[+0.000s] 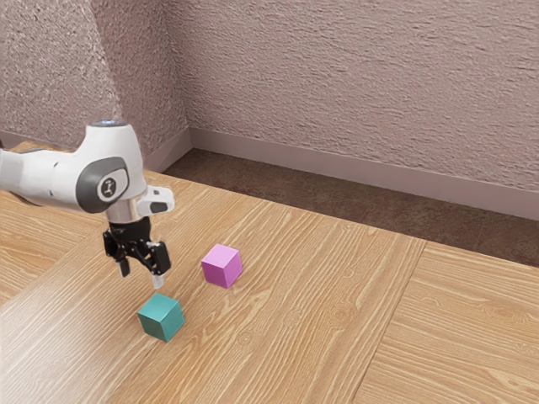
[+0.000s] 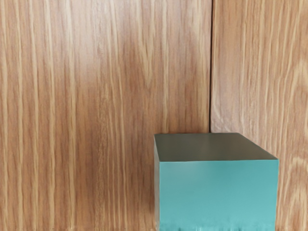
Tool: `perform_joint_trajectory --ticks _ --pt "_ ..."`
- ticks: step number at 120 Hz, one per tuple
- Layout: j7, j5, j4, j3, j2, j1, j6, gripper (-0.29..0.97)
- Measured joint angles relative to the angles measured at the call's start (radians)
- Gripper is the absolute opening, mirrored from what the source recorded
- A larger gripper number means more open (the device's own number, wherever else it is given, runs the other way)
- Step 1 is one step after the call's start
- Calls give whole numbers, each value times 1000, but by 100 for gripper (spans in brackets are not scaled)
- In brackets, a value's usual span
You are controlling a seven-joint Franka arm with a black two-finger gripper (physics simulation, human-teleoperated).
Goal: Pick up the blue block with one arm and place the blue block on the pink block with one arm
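Note:
A teal-blue block (image 1: 161,316) rests on the wooden table (image 1: 295,337), near the front. The pink block (image 1: 222,265) sits a short way behind it, toward the exterior view's right. My gripper (image 1: 141,275) hangs above the table, just over and slightly behind the blue block, with its fingers spread apart and nothing between them. In the wrist view the blue block (image 2: 215,185) lies just under my hand, its top face bright teal and its side face dark.
The table's far edge runs diagonally behind the blocks, with dark floor (image 1: 354,198) and a textured wall (image 1: 354,76) beyond. A seam in the tabletop (image 1: 392,311) runs toward the exterior view's right of the blocks.

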Motion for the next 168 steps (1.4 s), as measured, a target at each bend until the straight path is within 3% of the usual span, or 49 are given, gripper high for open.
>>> perform_joint_trajectory --ticks 26,58,88,168 --pt "14 -13 -53 -36 1 14 96 68" --pt "28 -18 -49 -43 48 -47 168 68" --pt "36 -22 -114 -43 -70 -59 165 68" --pt "48 -23 -121 -45 22 -44 195 68"
